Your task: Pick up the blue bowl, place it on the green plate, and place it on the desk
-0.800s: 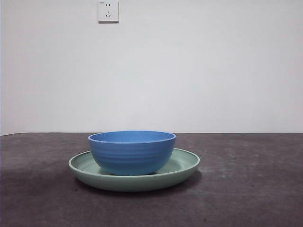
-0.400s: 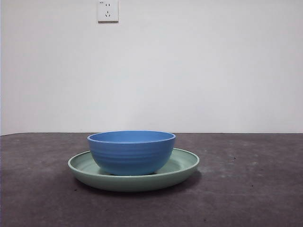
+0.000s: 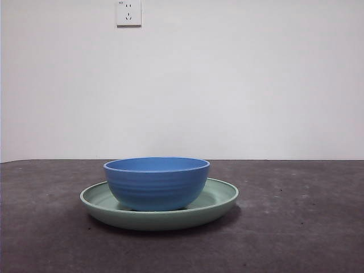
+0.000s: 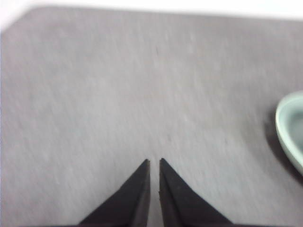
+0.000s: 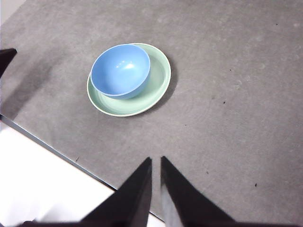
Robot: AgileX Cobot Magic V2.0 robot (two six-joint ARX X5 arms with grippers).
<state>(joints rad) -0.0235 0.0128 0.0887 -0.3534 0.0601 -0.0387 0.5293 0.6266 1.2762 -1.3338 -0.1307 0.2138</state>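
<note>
While the blue bowl [image 3: 157, 183] sat off-centre inside the green plate [image 3: 219, 196] on the worktop [image 3: 307, 222], the left gripper [image 4: 154, 162] and right gripper [image 5: 155, 160] hung apart from them, each pressed together and holding nothing.

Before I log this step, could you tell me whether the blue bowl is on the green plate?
Yes: the blue bowl sits upright in the green plate, off-centre in the right wrist view.

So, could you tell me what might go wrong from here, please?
1. The blue bowl sits off-centre on the green plate, near one rim; a careless grasp could tip or drag the plate.
2. The plate lies near the desk edge in the right wrist view; a shove might push it off.
3. Both hands are shut and away from the dishes, so either must open first.
</note>
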